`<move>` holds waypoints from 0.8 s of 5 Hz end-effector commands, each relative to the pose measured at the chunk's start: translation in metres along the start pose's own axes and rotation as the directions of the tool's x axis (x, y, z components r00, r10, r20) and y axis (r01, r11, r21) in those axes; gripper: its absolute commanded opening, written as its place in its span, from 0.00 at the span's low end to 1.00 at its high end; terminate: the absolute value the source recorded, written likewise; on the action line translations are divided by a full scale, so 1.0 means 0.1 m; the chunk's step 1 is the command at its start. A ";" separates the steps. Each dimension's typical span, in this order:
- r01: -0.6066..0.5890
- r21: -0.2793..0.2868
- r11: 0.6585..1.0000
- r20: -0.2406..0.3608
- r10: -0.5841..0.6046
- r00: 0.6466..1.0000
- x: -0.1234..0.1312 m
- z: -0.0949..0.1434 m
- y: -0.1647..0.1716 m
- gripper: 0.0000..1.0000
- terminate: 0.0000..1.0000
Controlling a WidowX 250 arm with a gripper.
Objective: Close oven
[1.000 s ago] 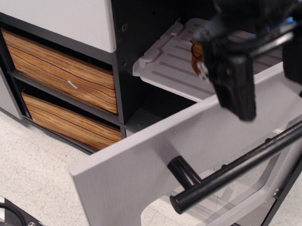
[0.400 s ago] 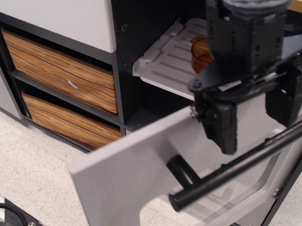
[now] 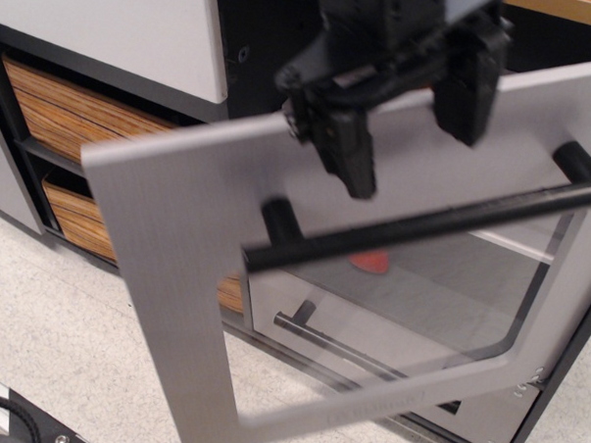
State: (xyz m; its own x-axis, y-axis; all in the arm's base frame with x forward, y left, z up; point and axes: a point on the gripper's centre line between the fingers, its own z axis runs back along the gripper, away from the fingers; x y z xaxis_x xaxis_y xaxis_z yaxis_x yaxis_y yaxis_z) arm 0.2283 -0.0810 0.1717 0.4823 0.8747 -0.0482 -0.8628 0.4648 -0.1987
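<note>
From my feed the oven door (image 3: 177, 236) is partway up, tilted steeply and not shut: a gap shows along its top edge against the black cabinet (image 3: 255, 33). The thick black bar handle (image 3: 423, 225) runs diagonally across the door front, lower at the left and rising to the right, on two round posts. Gripper (image 3: 412, 138) sits at the top of the door, just above the bar, fingers (image 3: 350, 150) spread apart with nothing between them; left finger is in front of the grey door face, right one near the upper right edge. I can't tell whether either finger actually touches the door. Through the clear window (image 3: 420, 296) I see something small and orange-red (image 3: 369, 262), blurred, can't identify it. Below it, seen through the window, the narrow grey drawer (image 3: 369, 333) with its thin handle (image 3: 330, 339). Left of the door, the wood-grain drawers (image 3: 74, 124) are partly covered by the door's corner. White panel (image 3: 108, 22) above them. Pale speckled floor (image 3: 55, 329) underneath
</note>
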 end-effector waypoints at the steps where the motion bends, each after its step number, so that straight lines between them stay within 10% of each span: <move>1: 0.203 0.010 0.979 -0.054 -0.203 0.978 0.04 -0.05 0.01 1.00 0.00; 4: 0.302 0.140 0.943 0.103 -0.317 0.943 0.43 -0.93 -0.11 1.00 0.00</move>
State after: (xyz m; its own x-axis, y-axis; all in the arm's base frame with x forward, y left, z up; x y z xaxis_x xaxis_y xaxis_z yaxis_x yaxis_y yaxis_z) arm 0.2578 -0.0625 0.0615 0.7170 0.6913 0.0891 -0.6926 0.7210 -0.0210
